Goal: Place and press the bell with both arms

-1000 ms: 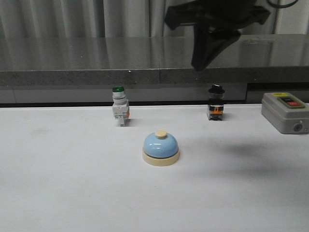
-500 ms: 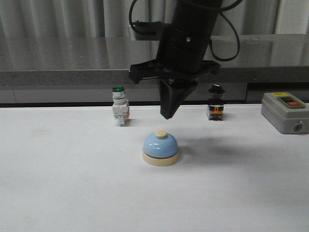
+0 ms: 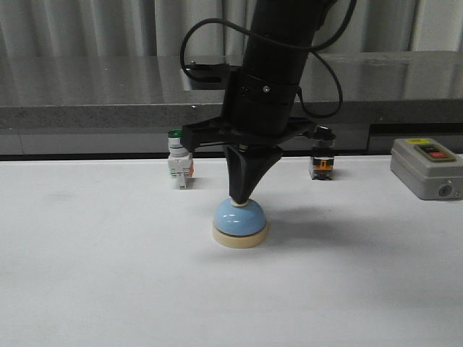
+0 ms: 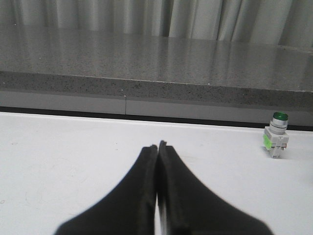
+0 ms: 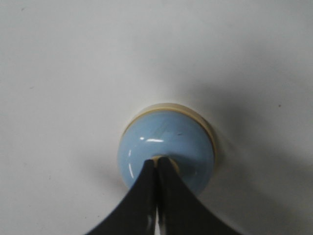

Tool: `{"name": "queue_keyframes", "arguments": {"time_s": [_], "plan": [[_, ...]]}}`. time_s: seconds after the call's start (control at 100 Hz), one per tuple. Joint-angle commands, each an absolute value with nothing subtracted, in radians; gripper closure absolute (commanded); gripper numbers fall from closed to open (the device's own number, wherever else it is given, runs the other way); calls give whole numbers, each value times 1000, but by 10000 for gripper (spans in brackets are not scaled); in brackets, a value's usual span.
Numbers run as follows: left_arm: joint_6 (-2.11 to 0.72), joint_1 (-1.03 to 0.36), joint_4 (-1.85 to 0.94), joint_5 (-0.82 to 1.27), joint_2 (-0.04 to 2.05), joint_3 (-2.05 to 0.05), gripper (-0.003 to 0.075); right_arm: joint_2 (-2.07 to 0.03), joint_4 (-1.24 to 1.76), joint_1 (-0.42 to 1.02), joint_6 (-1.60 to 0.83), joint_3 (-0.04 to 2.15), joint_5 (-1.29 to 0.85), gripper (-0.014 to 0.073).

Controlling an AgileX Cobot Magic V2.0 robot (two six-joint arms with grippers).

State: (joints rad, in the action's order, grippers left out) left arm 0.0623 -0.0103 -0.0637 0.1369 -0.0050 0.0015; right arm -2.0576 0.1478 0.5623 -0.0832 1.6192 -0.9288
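Note:
The light-blue domed bell with its cream base sits mid-table; it also fills the right wrist view as a blue dome. My right gripper points straight down, shut, its tips resting on the bell's cream knob, which they almost cover. Nothing is held between its fingers. My left gripper is shut and empty, held level well above the white table; it does not show in the front view.
A green-capped white push-button switch stands behind the bell to the left, seen also as the switch. A black-capped switch stands behind right. A grey box with red and black buttons sits at far right. A grey ledge runs along the back.
The right arm came down from the top of the front view to just above the bell, then onto its knob. The bell stays in place.

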Motion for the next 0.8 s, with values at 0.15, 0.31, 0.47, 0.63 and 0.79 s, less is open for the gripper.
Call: {"name": "queue_keyframes", "arguments": {"time_s": [0.15,0.31,0.47,0.63,0.79], "plan": [[68,-8,-66,60,-35,42,741,-1884,153,509,-91,1642,-955,654],[68,-8,-66,60,-35,42,741,-1810,153,425,-80,1619,-983,654],[68,-8,-66,60,-35,42,741,-1716,153,318,-65,1550,-977,654],[68,-8,-66,60,-35,42,741,-1621,153,199,-53,1462,-959,654],[68,-8,-66,60,-35,42,741,-1519,153,74,-42,1365,-924,654]]}}
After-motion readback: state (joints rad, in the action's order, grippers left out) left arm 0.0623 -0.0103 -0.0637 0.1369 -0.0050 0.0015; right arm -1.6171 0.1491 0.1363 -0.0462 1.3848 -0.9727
